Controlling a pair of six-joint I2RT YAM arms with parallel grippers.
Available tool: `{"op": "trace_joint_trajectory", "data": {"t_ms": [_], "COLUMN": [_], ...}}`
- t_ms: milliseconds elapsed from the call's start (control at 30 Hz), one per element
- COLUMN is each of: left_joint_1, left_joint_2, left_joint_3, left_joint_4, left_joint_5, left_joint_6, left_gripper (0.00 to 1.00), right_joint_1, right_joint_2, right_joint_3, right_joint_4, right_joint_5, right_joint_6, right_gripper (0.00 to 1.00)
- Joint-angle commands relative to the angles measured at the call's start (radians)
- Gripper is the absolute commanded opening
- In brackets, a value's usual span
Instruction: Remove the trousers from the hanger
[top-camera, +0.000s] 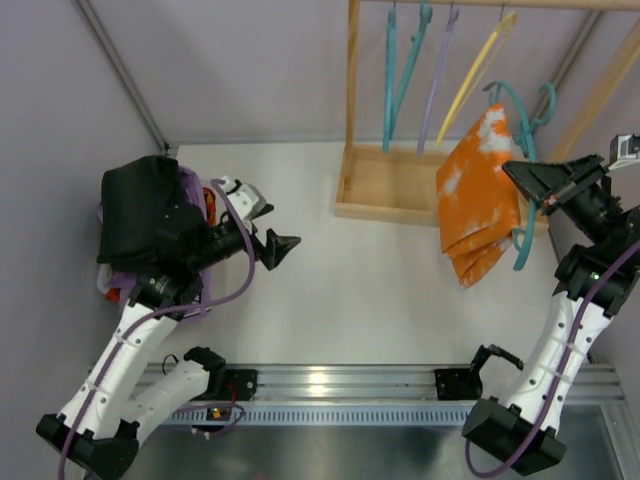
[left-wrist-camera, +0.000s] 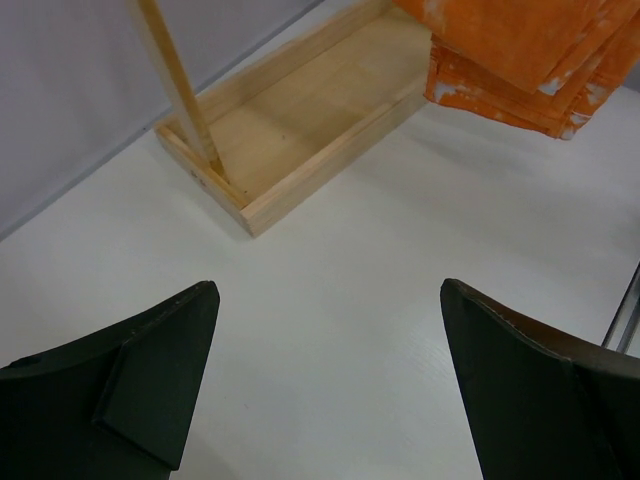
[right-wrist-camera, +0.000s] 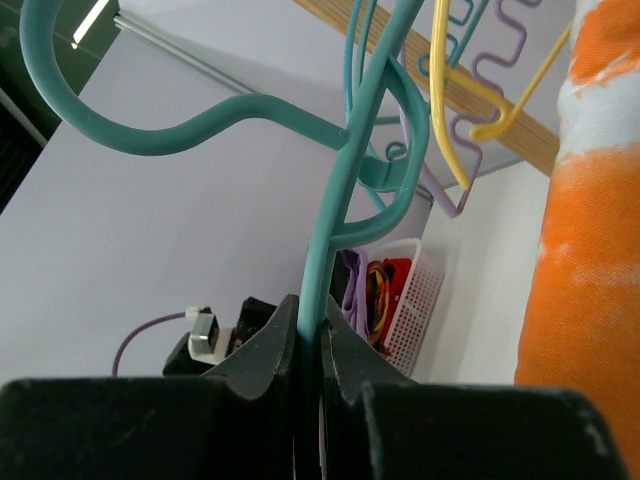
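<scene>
2 R fingers (right-wrist-camera: 262, 355) clamp hanger (right-wrist-camera: 345, 200), trousers (right-wrist-camera: 590, 250) beside

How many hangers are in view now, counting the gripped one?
5. Four hang on the wooden rack: two teal hangers, a purple hanger, a yellow hanger. The fifth hanger, teal, carries the trousers and is clamped in the right gripper. Others may hide behind the trousers.

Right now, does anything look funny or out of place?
Yes. One teal hanger is not on the wooden rack, where the other hangers hang. The right tool is shut on it and holds it tilted in the air beside the rack, with the orange trousers draped over it, dangling.
</scene>
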Motion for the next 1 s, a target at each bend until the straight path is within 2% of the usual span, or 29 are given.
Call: {"op": "trace_joint_trajectory", "data": {"t_ms": [0, 67, 100, 133, 200, 233, 367, 433, 567, 733, 967], "left_joint_1": [-0.128, -0.269, -0.318, -0.422, -0.522, -0.614, -0.794, -0.869, -0.952, -1.047, -1.072], "left_joint_2": [0.005, 0.028, 0.036, 0.045, 0.081, 0.097, 0.209, 0.247, 0.351, 0.457, 0.618], "left_joint_3": [-0.074, -0.118, -0.133, -0.15, -0.198, -0.209, -0.249, -0.249, -0.191, -0.089, 0.053], "left_joint_4": [0.196, 0.3, 0.34, 0.398, 0.555, 0.598, 0.835, 0.905, 0.985, 1.006, 1.052], "left_joint_5": [-0.127, -0.271, -0.317, -0.419, -0.538, -0.61, -0.719, -0.742, -0.74, -0.789, -0.772], "left_joint_6": [0.092, 0.117, 0.159, 0.184, 0.27, 0.299, 0.44, 0.456, 0.419, 0.37, 0.327], "left_gripper": [0.98, 0.99, 0.99, 0.99, 0.99, 0.99, 0.99, 0.98, 0.99, 0.91, 0.85], "right_joint_1": [-0.006, -0.006, -0.006, -0.007, -0.007, -0.007, -0.007, -0.007, -0.007, -0.007, -0.006], "right_joint_2": [-0.123, -0.171, -0.185, -0.196, -0.222, -0.232, -0.237, -0.243, -0.262, -0.265, -0.263], "right_joint_3": [-0.013, -0.021, -0.015, 0.001, 0.019, 0.037, 0.087, 0.11, 0.122, 0.131, 0.14], "right_joint_4": [-0.07, -0.135, -0.214, -0.267, -0.339, -0.357, -0.433, -0.457, -0.494, -0.539, -0.522], "right_joint_5": [0.068, 0.093, 0.102, 0.114, 0.154, 0.174, 0.211, 0.238, 0.294, 0.324, 0.32], "right_joint_6": [-0.059, -0.082, -0.092, -0.101, -0.11, -0.109, -0.096, -0.095, -0.076, -0.064, -0.02], "right_gripper": [0.0, 0.0, 0.0, 0.0, 0.0, 0.0, 0.0, 0.0, 0.0, 0.0, 0.0]}}
